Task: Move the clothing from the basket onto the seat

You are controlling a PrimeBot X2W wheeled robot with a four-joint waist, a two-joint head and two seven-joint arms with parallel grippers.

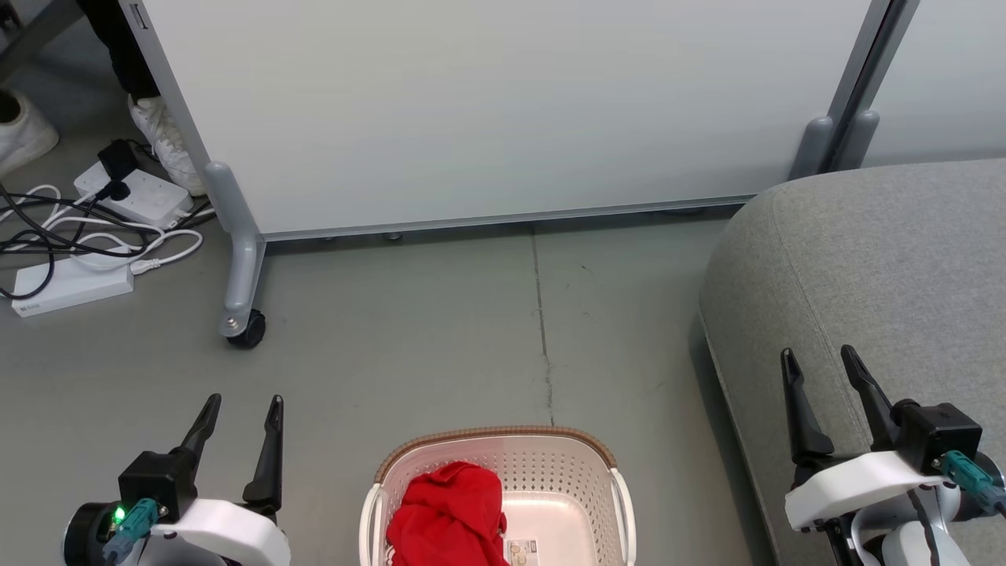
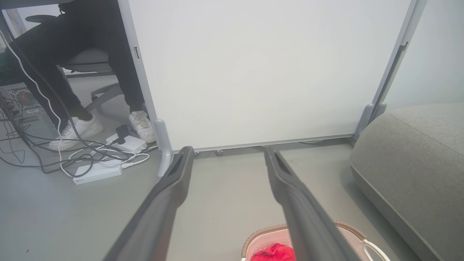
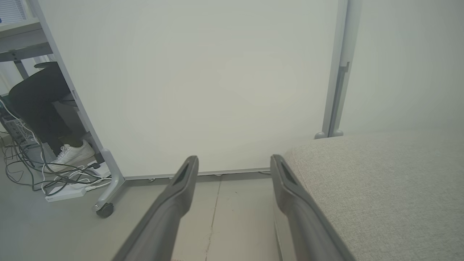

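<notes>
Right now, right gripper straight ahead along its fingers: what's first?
The right gripper would likely meet the white partition panel near its bottom edge. The seat flanks that line closely; depth unclear.

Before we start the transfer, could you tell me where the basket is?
In the head view the basket sits on the floor at bottom centre, left of the seat.

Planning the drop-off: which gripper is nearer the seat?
The right gripper: in the head view it shows against the grey seat, while the left gripper is across the basket, over floor.
</notes>
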